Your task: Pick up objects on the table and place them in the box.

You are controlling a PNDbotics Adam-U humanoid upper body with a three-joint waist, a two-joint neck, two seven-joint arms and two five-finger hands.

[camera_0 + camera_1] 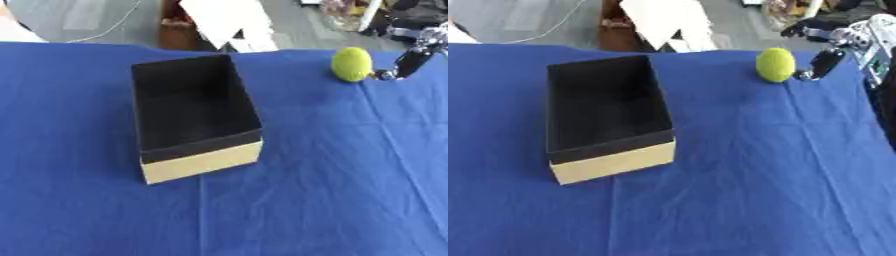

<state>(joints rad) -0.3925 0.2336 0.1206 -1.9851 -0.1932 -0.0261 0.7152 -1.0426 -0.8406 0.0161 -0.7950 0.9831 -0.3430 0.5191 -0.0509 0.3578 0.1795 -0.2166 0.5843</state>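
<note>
Ball (pixel 776 64) sitting far right, probably light, round, rollable; right hand (pixel 826 59) reaching, fingers apart, needing opposite sides.

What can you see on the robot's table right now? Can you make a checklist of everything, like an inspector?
Surface: table under a blue cloth, creased.
Job's things: open box, black inside with a tan front, nothing seen in it; yellow-green ball on the cloth near the far right edge, outside the box.
Clutter: nothing seen on the cloth.
Hands: right hand beside the ball's right side, fingertips close to it, not closed round it; left hand not in view.
Cables: a thin light cable on the floor beyond the table.
Surroundings: grey floor, a white board and dark equipment past the far edge.
</note>
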